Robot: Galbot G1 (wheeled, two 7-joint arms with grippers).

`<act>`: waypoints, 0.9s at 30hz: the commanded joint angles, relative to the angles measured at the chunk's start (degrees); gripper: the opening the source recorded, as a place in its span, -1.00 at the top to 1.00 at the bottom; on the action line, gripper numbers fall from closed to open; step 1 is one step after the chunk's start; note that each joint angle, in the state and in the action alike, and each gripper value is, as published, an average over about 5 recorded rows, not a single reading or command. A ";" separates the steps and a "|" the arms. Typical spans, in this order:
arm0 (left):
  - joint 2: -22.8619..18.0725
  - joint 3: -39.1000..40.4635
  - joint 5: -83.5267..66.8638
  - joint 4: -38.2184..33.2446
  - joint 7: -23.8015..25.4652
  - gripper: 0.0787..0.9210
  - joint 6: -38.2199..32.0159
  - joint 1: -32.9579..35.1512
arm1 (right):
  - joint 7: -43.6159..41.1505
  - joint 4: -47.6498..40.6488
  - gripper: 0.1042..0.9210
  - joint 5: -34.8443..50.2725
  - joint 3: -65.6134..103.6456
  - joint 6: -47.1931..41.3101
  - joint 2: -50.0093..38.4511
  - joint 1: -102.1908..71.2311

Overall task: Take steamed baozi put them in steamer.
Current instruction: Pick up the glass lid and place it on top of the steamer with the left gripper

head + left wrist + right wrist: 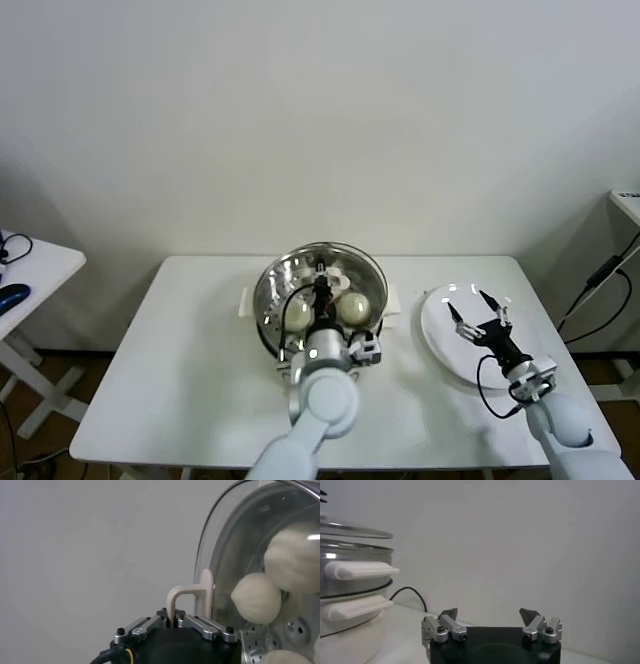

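Note:
The steamer (268, 300) stands at the middle of the table with its round glass lid (345, 262) over it. Through the glass I see steamed baozi (353, 307) on the perforated tray; they show larger in the left wrist view (256, 599). My left gripper (322, 291) is above the pot, shut on the lid's cream handle (180, 596), its jaws pinching the handle's leg (172, 616). My right gripper (480, 314) hovers open over the white plate (440, 345) with nothing between its fingers (489, 614). The steamer's side handles (360, 570) appear in the right wrist view.
The white table (180, 350) has bare room left of the pot and along its front edge. A black cable (412, 592) lies behind the pot. A second small table (35, 272) stands at far left; a wall is close behind.

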 commanded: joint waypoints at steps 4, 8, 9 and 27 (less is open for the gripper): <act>-1.14 -0.14 1.28 1.52 1.67 0.82 -0.05 -1.15 | -0.18 -0.18 -0.76 -0.33 0.36 0.09 0.22 0.08; -1.08 -0.52 2.08 1.44 2.21 0.82 -0.47 -0.91 | -0.23 -0.24 -0.76 -0.37 0.41 0.09 0.32 0.23; -1.05 -0.58 2.25 1.45 2.33 0.82 -0.59 -0.86 | -0.25 -0.28 -0.76 -0.38 0.42 0.09 0.38 0.29; -0.09 -1.56 3.11 1.97 2.90 0.82 -1.83 -0.52 | -0.93 -0.37 -0.76 -1.00 0.40 0.13 0.97 0.59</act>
